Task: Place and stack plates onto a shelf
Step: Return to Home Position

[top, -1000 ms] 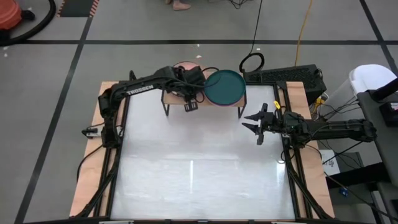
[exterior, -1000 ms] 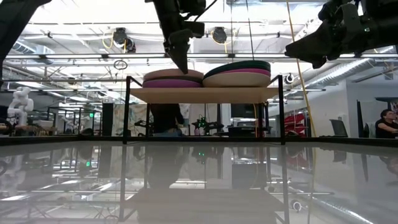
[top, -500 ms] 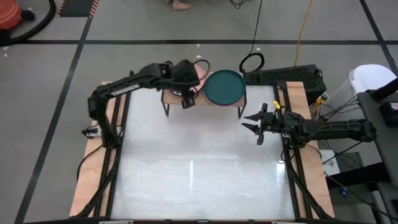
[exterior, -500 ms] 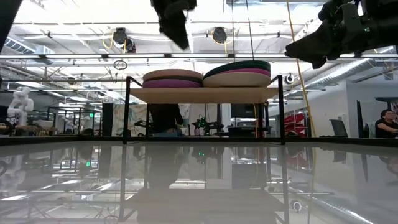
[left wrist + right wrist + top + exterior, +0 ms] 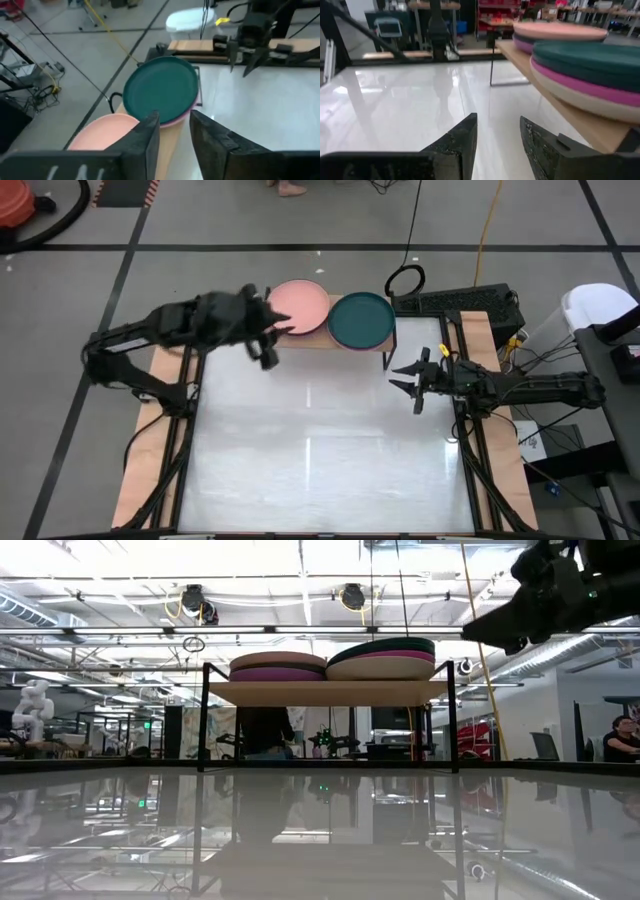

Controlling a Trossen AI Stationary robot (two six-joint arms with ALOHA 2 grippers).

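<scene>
The shelf [image 5: 325, 692] stands at the table's far edge and carries two plate stacks. The left stack [image 5: 278, 667] has a salmon pink plate [image 5: 298, 307] on top, over a purple one. The right stack [image 5: 380, 658] has a dark teal plate [image 5: 362, 321] on top, over magenta and beige ones. My left gripper [image 5: 272, 345] hangs open and empty in the air, left of the shelf; its wrist view looks over both top plates [image 5: 160, 90]. My right gripper [image 5: 412, 380] is open and empty, right of the shelf and near its right stack [image 5: 585, 75].
The white table top [image 5: 320, 450] spreads out in front of the shelf toward the near edge. Black frame rails [image 5: 468, 460] run along the table's left and right sides. A person sits in the room behind [image 5: 625, 738].
My left gripper has risen from over the left stack and drawn back toward the table's left edge, off the shelf. The salmon pink plate now shows uncovered on top of the left stack. My right gripper has kept still.
</scene>
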